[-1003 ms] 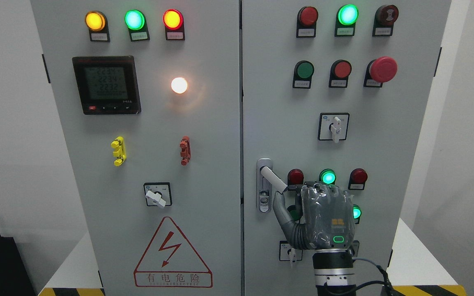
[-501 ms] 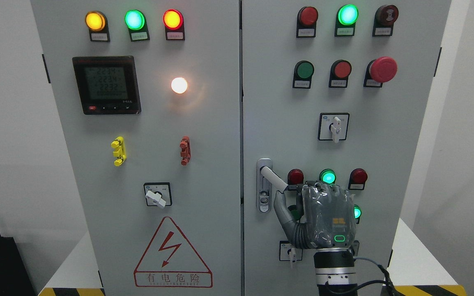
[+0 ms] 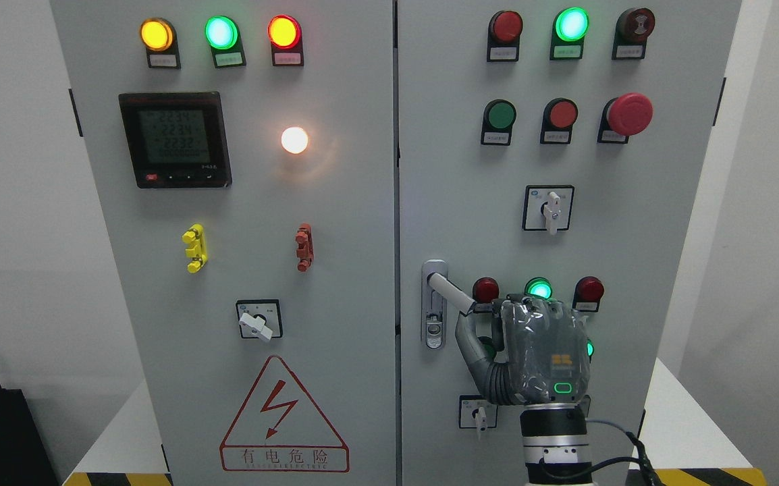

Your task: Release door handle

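Right grey robot hand (image 3: 531, 351) raised w/ its back to camera, just right of angled silver door handle (image 3: 449, 293) on grey cabinet's right door (image 3: 470, 202). Fingers curled closed.

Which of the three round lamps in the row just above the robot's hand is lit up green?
The middle lamp, glowing green directly above the right hand. The left lamp and right lamp of that row are dark red.
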`<move>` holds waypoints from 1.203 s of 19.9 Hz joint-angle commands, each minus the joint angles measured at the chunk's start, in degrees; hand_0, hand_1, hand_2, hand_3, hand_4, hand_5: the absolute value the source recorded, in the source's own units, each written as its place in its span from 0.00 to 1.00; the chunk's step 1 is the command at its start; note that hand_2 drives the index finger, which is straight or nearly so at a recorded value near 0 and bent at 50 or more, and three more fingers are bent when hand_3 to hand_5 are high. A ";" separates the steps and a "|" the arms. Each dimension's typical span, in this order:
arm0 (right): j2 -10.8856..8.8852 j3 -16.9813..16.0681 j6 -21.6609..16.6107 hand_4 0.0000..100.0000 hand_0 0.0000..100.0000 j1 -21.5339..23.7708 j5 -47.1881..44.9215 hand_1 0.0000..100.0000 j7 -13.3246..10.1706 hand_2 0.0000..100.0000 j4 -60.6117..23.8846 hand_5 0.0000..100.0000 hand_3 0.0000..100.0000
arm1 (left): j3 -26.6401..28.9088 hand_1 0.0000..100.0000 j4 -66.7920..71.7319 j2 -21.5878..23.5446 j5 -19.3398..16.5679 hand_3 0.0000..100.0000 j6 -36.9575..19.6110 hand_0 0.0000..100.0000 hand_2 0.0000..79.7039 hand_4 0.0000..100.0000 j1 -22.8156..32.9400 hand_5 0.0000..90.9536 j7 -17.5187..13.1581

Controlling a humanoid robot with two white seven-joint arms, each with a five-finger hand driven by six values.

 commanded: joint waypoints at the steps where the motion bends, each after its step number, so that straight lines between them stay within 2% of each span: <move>1: -0.16 -0.61 -0.09 0.93 0.58 -0.17 0.00 0.31 -0.06 1.00 -0.03 0.96 1.00 | -0.79 0.39 1.14 -0.02 0.00 0.00 -0.02 0.12 0.00 0.00 0.00 0.00 -0.04; 24: -0.07 -0.70 -0.18 0.93 0.58 -1.49 -1.14 0.31 0.21 1.00 -0.03 0.96 1.00 | -0.79 0.39 1.14 -0.02 0.00 0.00 -0.02 0.12 0.00 0.00 0.00 0.00 -0.04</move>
